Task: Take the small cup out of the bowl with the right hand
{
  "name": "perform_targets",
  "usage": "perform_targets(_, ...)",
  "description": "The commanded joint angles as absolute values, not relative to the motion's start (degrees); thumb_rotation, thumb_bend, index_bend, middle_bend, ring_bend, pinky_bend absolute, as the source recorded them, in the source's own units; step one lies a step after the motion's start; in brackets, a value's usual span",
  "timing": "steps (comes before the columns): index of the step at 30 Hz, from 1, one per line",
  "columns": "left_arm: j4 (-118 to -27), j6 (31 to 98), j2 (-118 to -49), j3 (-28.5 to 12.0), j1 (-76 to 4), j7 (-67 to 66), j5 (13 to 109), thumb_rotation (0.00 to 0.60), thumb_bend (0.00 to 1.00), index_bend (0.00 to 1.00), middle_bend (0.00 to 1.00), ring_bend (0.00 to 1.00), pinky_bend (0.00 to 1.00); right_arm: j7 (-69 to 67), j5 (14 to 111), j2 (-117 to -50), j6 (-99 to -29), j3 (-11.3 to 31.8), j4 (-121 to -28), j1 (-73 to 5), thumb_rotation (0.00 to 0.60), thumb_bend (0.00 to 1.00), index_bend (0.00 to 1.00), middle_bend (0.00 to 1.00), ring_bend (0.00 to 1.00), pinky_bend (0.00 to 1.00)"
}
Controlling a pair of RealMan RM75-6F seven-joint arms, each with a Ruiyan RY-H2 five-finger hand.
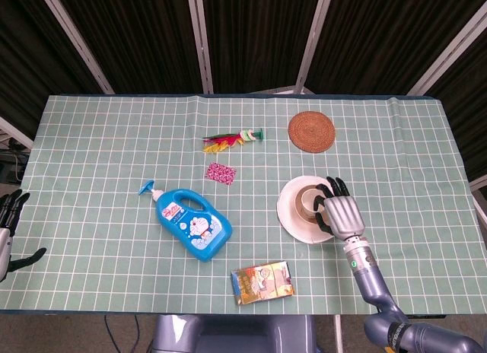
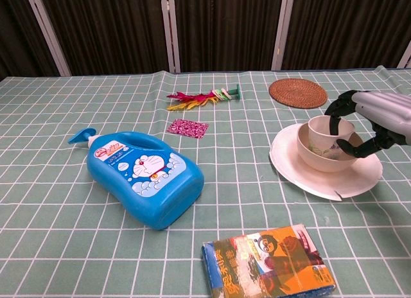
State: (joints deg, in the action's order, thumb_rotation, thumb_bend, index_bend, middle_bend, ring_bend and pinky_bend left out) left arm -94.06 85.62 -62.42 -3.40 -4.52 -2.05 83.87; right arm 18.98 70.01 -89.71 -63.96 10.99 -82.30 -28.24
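Observation:
The small cream cup [image 2: 323, 134] stands upright inside a cream bowl [image 2: 314, 158], which sits on a white plate [image 2: 302, 176] at the right of the table. In the head view the cup [image 1: 307, 201] shows just left of my right hand [image 1: 342, 214]. My right hand [image 2: 379, 121] reaches in from the right; its fingers [image 2: 334, 110] curve over the cup's far rim and the thumb sits low by the bowl's right side. I cannot tell whether they touch the cup. My left hand [image 1: 9, 224] hangs at the far left edge, fingers apart, holding nothing.
A blue lotion bottle [image 2: 144, 173] lies left of centre. A colourful box [image 2: 270, 259] lies near the front edge. A round woven coaster [image 2: 297, 92] sits behind the plate. A feathered toy [image 2: 202, 96] and a small pink packet [image 2: 188, 128] lie mid-table.

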Motion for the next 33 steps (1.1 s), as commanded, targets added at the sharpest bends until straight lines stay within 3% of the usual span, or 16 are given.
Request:
perform_targets(1,-94.10,85.62,-62.42,-3.39,-4.52,-1.99,83.90,0.600,0.14,0.00,0.00,0.00,0.00,18.73,70.41,-89.85,-64.54,10.86,-82.34,-28.26,0.600,0.44,0.60,0.21,0.00,0.00)
perform_targets(12,-93.93,85.64,-62.59,-3.42,-4.59,-1.98,83.99,0.600,0.14,0.00,0.00,0.00,0.00,16.30,74.36,-87.78,-69.32,10.80,-84.72,-27.18,0.600,0.47,0.63,0.23,0.00,0.00)
perform_targets(22,-94.08,85.88,-62.70,-3.32,-4.51,-2.56,84.18,0.600,0.14,0.00,0.00,0.00,0.00,12.23,75.26,-81.49,-77.14,12.98,-86.41,-22.92,0.600,0.46,0.63,0.22,0.00,0.00)
perform_targets(26,-94.39,85.90,-62.86,-3.19,-4.61,-3.40,84.53,0.600,0.14,0.00,0.00,0.00,0.00,8.51,71.83,-79.62,-76.49,13.48,-83.12,-20.85,0.600,0.46,0.63,0.23,0.00,0.00)
perform_targets(33,-94.71,85.85,-63.16,-3.04,-4.68,-4.76,84.67,0.600,0.14,0.00,0.00,0.00,0.00,4.66,66.04,-82.27,-70.96,12.82,-73.61,-19.68,0.600,0.45,0.63,0.23,0.00,0.00)
